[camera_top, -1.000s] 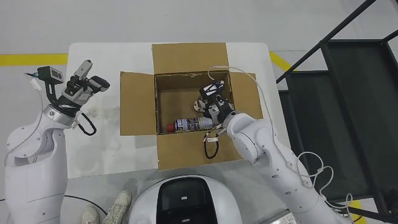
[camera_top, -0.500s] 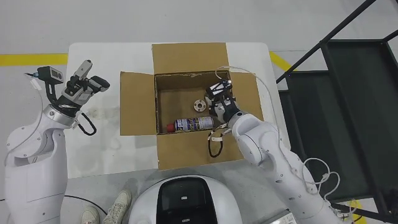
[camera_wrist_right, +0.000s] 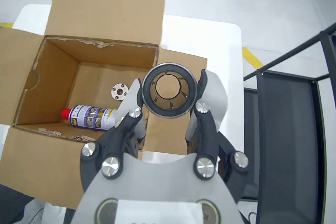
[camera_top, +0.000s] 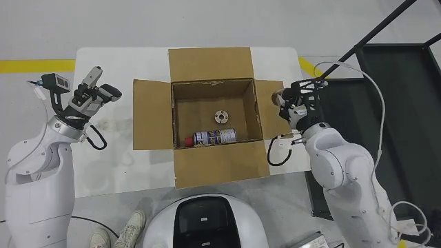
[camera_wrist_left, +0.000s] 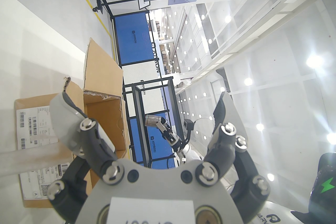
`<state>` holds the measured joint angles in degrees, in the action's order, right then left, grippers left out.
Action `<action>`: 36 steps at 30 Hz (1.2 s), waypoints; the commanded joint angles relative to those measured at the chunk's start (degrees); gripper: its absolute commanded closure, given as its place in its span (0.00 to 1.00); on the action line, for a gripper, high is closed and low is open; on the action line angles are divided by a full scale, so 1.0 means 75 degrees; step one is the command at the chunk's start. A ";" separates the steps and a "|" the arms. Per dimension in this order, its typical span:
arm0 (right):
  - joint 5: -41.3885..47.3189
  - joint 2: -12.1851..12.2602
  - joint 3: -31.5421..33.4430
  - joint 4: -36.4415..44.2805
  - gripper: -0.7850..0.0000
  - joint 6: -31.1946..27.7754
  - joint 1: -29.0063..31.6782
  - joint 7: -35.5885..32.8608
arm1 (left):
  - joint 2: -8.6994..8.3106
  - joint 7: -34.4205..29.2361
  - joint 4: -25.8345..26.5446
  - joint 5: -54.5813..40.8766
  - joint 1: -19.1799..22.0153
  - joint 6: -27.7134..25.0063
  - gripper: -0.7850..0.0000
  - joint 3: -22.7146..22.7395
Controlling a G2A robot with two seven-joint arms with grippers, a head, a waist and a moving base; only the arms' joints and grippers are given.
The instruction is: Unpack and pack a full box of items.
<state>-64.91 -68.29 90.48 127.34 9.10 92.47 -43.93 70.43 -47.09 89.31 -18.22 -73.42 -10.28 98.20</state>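
You get bright, even light; ceiling lamps (camera_wrist_left: 315, 61) glare in the left wrist view, shadows on the table (camera_top: 117, 69) are faint, wrist views bow at edges.

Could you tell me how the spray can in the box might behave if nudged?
Lying on its side, the can is round, so it would probably roll. It lies near the box wall, which may stop it. Its smooth body looks slippery.

Open box (camera_top: 153, 122), spray can (camera_top: 215, 137), flange (camera_top: 221, 117) inside
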 commanded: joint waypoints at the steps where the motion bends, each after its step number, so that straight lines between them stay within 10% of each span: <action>1: 0.0171 0.0009 0.0437 -0.0363 1.00 0.0091 -0.0029 0.0034 | 0.0000 0.0000 0.0000 0.0000 0.0000 0.0000 0.00 0.0000; 36: 0.0062 -0.0027 -0.0373 -0.7586 1.00 -0.0950 -0.3151 0.1656 | 0.0000 0.0000 0.0000 0.0000 0.0000 0.0000 0.00 0.0000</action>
<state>-64.29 -68.47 87.90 71.30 2.03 69.25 -31.79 70.43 -47.09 89.31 -18.22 -73.42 -10.28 98.20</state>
